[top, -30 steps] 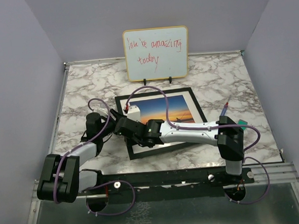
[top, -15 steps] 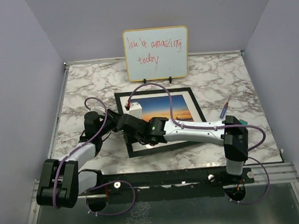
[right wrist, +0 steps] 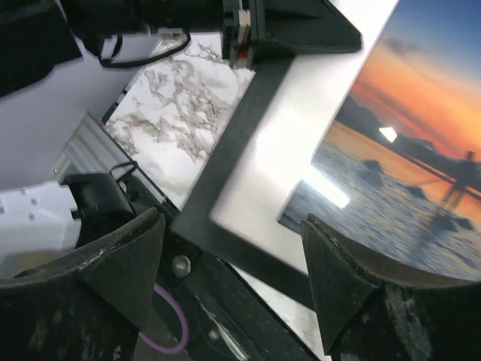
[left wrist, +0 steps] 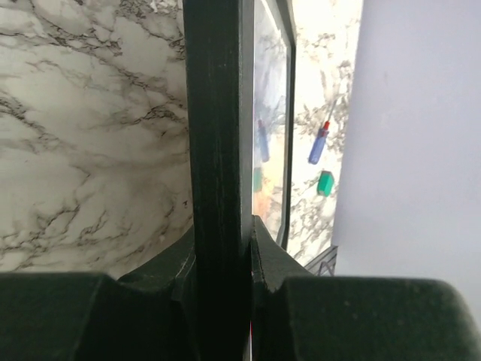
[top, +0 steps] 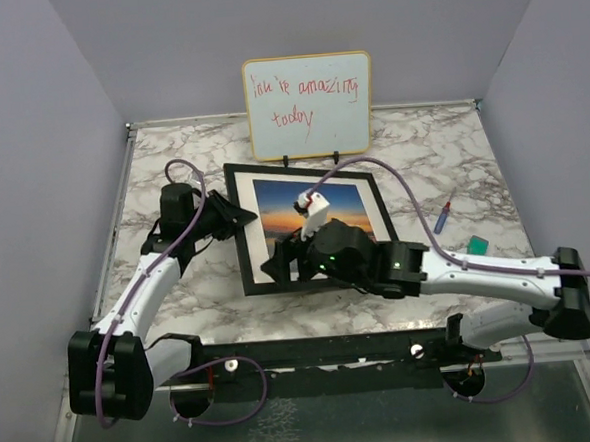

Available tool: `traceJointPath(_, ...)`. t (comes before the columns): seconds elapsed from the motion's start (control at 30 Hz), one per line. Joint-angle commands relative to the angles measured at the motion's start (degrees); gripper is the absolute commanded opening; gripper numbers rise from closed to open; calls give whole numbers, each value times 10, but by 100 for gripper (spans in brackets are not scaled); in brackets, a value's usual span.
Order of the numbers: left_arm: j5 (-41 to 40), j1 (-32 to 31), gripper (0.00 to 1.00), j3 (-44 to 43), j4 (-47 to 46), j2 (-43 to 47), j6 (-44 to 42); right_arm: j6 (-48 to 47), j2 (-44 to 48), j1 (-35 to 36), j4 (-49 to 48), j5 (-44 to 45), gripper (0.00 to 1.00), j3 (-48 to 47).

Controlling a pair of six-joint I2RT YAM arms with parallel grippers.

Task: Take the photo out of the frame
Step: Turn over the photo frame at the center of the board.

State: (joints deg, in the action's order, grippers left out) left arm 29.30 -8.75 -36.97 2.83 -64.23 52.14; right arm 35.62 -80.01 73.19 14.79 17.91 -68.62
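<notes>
The frame [top: 244,246], thin and black, sits at mid-table with the sunset photo [top: 319,201] inside it behind a white border. My left gripper [top: 237,217] is shut on the frame's left edge. In the left wrist view the black edge [left wrist: 218,113] runs straight up between the two fingers, and the gripper [left wrist: 223,252] pinches it. My right gripper [top: 282,262] hovers open over the frame's near left corner. In the right wrist view that gripper [right wrist: 231,226] stands wide apart above the frame [right wrist: 234,143] and the photo [right wrist: 421,150], touching neither.
A whiteboard [top: 309,102] with red handwriting stands at the back on small black feet. A blue screwdriver [top: 444,215] and a small green object [top: 478,243] lie on the marble to the right. Walls close in on both sides.
The left gripper has closed on the frame's left edge. The right gripper has opened, let go and risen above the frame. The frame has shifted left and farther back.
</notes>
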Motion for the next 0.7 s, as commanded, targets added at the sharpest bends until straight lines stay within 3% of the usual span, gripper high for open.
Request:
traceJointPath(0.0, -45, 1, 0, -66, 154, -1, -134, -143, 115, 6, -119, 18, 79, 126)
traceJointPath(0.1, -73, 1, 0, -106, 211, 8, -162, -179, 178, 6, -108, 63, 82, 170)
traceJointPath(0.17, -94, 1, 0, -139, 250, 14, -178, -157, 194, 6, -47, 110, 86, 155)
traceJointPath(0.3, -144, 1, 0, -234, 325, 14, -208, -70, 168, 6, 111, 179, 91, 84)
traceJointPath(0.43, -189, 1, 0, -345, 404, -8, -239, 12, 136, 5, 198, 214, 91, 45)
traceJointPath(0.5, -207, 1, 0, -392, 438, -20, -250, 71, 127, 4, 240, 239, 96, 28)
traceJointPath(0.67, -227, 1, 0, -468, 484, -34, -256, 44, 153, 3, 155, 137, 98, 12)
